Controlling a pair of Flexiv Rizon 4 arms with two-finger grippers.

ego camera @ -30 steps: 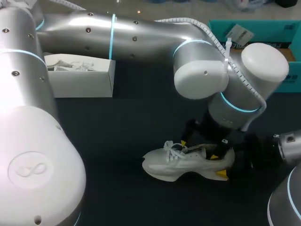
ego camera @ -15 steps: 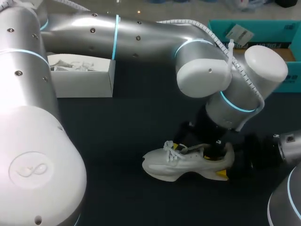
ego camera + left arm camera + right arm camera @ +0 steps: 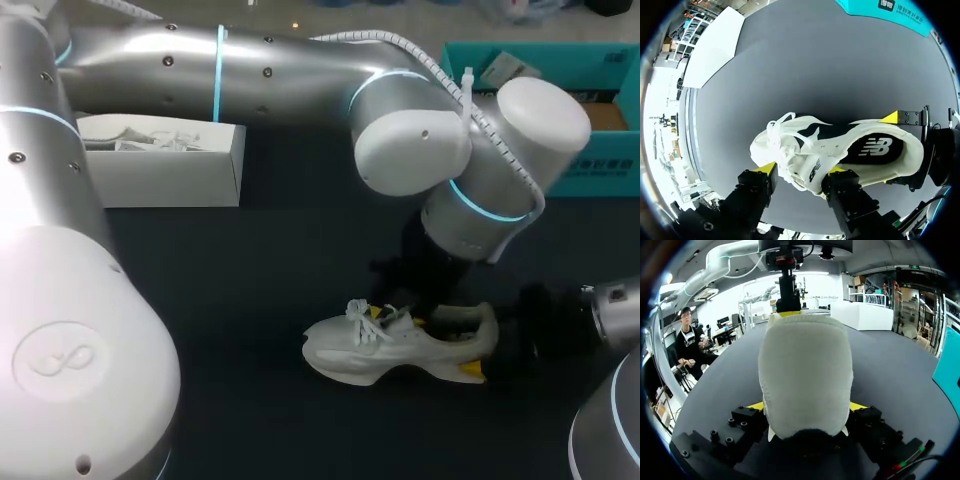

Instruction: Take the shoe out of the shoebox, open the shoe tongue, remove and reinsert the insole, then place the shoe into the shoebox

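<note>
A white lace-up shoe (image 3: 390,348) stands upright on the dark surface (image 3: 250,300) with its toe toward my left, between the two grippers. The right gripper (image 3: 807,406) has its fingers clamped on the heel from both sides. The left gripper (image 3: 801,169) hangs over the laces (image 3: 780,131), its fingers part-closed around the tongue, one at the laces and one at the shoe's opening, and gripping nothing.

The step in hand looks like opening the tongue. The left fingers should come down on the tongue's top edge, pinch only that, and draw it toward the toe while the right gripper pins the heel.

The shoe has a thick pale sole and loose looped laces. A dark insole (image 3: 875,147) shows in its opening.
</note>
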